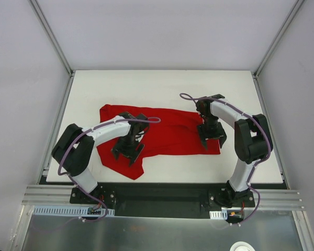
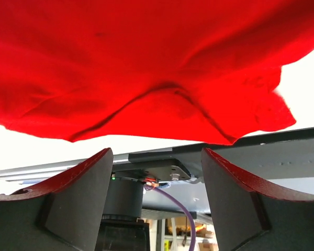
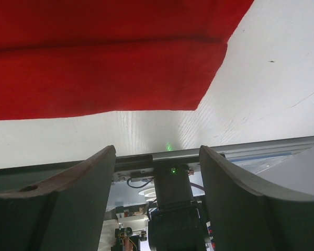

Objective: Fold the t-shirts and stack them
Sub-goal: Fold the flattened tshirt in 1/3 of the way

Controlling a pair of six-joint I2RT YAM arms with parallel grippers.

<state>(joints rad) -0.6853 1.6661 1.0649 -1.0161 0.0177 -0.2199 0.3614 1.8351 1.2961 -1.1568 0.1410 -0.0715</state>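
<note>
Scene: red t-shirt (image 1: 167,137) lies mid-table (image 1: 146,83), rumpled left, flatter right | Claws: left claw (image 1: 129,151) and right claw (image 1: 211,138) both wide, holding nothing, over its near edge | Step: likely best to pinch the 2 near corners evenly, single layer, before folding

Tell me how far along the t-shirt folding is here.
Done: the red t-shirt lies on the table as a wide band, its right end layered with a straight edge, so a fold seems made. In hand: nothing; the left gripper and right gripper hover over it, jaws open and empty. To do: the left end is rumpled with a flap pointing toward the arms, so more folding remains; no stack is visible.
</note>
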